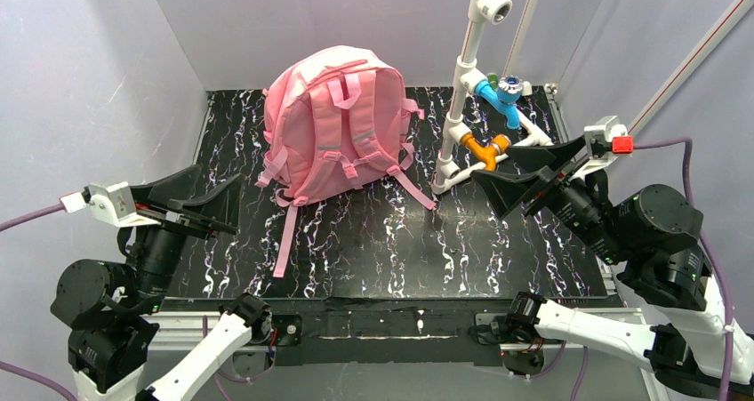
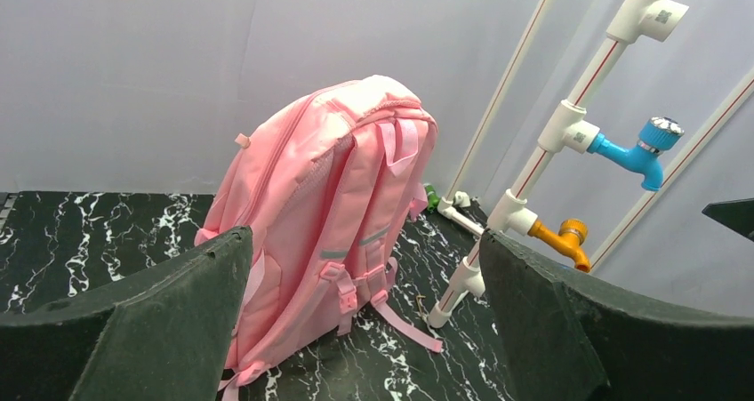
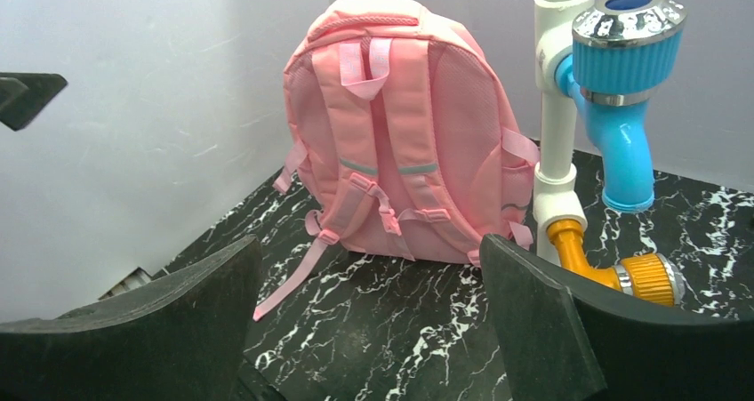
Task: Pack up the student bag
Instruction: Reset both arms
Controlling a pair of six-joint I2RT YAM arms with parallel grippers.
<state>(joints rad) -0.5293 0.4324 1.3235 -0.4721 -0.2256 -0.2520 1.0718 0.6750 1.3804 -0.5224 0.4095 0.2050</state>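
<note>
Left pincer [image 1: 218, 177], right pincer [image 1: 490, 163]: wide open.

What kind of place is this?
Likely a robot test booth: plain walls box in a black table, the left arm and right arm are bolted at its near edge, and a pipe stand with taps stands beside the bag.

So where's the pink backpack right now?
In the top view the pink backpack stands upright toward the back of the table, a little left of centre, just left of the white pipe stand.
</note>
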